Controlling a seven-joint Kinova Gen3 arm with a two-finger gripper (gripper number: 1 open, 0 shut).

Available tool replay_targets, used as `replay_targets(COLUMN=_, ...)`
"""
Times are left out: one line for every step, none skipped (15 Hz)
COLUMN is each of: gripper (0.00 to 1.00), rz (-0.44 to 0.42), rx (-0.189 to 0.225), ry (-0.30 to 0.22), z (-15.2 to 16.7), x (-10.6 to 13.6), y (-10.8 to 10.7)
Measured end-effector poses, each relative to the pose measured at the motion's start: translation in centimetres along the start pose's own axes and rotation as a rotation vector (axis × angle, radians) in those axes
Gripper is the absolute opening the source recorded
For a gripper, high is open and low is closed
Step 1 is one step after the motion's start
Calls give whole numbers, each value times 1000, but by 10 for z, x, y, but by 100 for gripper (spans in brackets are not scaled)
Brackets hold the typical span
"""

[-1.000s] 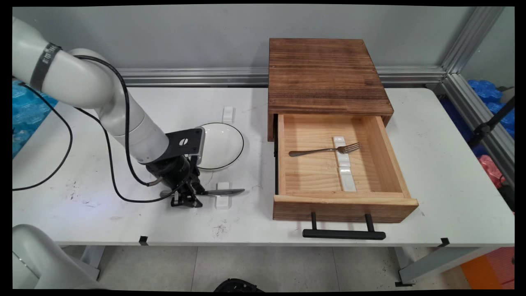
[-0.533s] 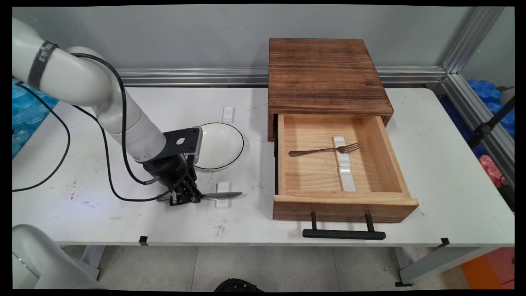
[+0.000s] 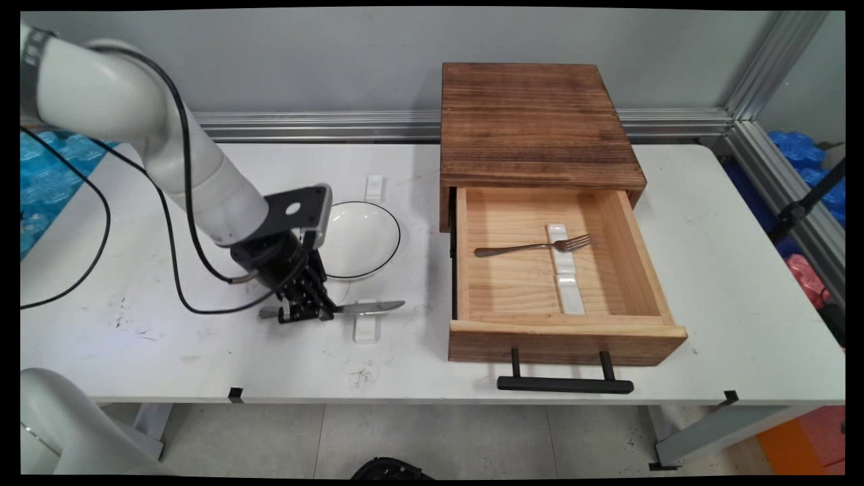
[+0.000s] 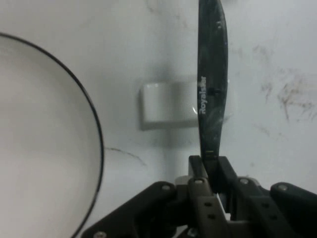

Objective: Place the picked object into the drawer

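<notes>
Beside the empty plate (image 3: pixel 361 237), the claw (image 3: pixel 305 312) grips a knife (image 3: pixel 370 308); a fork (image 3: pixel 533 247) lies inside the open drawer (image 3: pixel 567 334).

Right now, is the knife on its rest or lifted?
Lifted. The fingers clamp the knife at its handle; the blade hangs above the white rest, its shadow on it.

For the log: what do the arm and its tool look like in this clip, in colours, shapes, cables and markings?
The arm is glossy white, built of rounded tubular links, with a dark band round the upper link at the picture's edge. Black cables hang from it in loops and run to the wrist. A black, silver-edged wrist plate bears a small round mark. The tool is black, with jointed linkage fingers fastened by visible screws.
</notes>
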Motion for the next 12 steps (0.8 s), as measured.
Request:
replay_targets(gripper=0, rz=2, rx=1, ry=6, z=-9, x=3, y=0)
replay_targets(gripper=0, rz=3, rx=3, ry=10, z=-17, x=5, y=-1)
replay_targets(gripper=0, rz=6, rx=3, ry=14, z=-27, x=7, y=-2)
replay_targets(gripper=0, rz=7, rx=5, ry=17, z=-35, x=9, y=-2)
replay_targets(gripper=0, rz=9, rx=6, ry=22, z=-47, x=12, y=-4)
replay_targets(gripper=0, rz=12, rx=6, ry=26, z=-56, x=14, y=-4)
replay_targets(gripper=0, rz=15, rx=4, ry=31, z=-67, x=18, y=-5)
replay_targets(gripper=0, rz=16, rx=4, ry=35, z=-74, x=20, y=-6)
replay_targets(gripper=0, rz=19, rx=3, ry=42, z=-84, x=24, y=-7)
replay_targets(gripper=0, rz=21, rx=2, ry=50, z=-93, x=29, y=-8)
replay_targets(gripper=0, rz=23, rx=1, ry=57, z=-100, x=34, y=-9)
replay_targets(gripper=0, rz=26, rx=1, ry=69, z=-110, x=42, y=-9)
